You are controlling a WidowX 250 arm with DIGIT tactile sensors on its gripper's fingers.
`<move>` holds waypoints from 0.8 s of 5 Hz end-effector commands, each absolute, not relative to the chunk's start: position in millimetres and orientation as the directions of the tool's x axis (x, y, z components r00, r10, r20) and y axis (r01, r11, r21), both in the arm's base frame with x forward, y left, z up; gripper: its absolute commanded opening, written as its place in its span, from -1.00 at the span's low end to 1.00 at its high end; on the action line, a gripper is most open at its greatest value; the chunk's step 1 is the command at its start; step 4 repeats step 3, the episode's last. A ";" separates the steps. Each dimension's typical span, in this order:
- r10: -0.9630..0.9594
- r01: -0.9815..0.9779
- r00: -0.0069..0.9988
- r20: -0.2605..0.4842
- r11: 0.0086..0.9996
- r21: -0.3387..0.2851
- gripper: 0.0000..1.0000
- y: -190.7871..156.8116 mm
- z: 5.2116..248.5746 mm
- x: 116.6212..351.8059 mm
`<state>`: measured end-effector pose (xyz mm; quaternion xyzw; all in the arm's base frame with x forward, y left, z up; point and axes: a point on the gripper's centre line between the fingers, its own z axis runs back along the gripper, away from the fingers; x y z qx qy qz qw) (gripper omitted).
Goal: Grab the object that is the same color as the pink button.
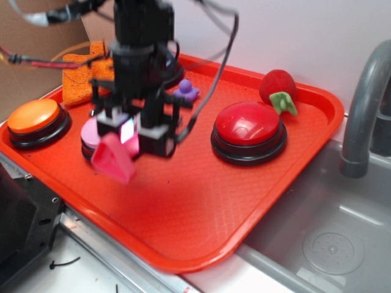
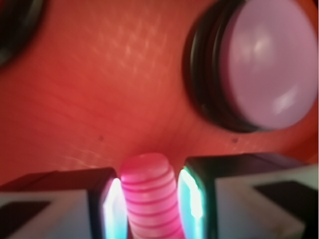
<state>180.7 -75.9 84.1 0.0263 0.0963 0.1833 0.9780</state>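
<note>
The object, a small pink bolt (image 1: 114,160), is held between my gripper's fingers; its flat triangular head sticks out below them over the red tray (image 1: 201,207). My gripper (image 1: 131,135) is shut on the bolt's ribbed shaft (image 2: 149,199), with both lit pads (image 2: 113,209) pressed against it. The pink button (image 1: 90,131) sits just behind and left of the gripper, half hidden by it. In the wrist view the pink button (image 2: 271,64) fills the upper right. I cannot tell whether the bolt's head touches the tray.
An orange button (image 1: 33,116) stands at the tray's left edge and a red button (image 1: 249,125) to the right. A purple duck (image 1: 186,91), a red plush strawberry (image 1: 278,88) and an orange cloth (image 1: 82,79) lie at the back. A sink (image 1: 330,244) and faucet (image 1: 363,104) are at the right.
</note>
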 end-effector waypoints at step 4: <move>0.333 -0.328 0.942 0.047 0.940 -0.089 -1.00 -40.5 195.0 218.9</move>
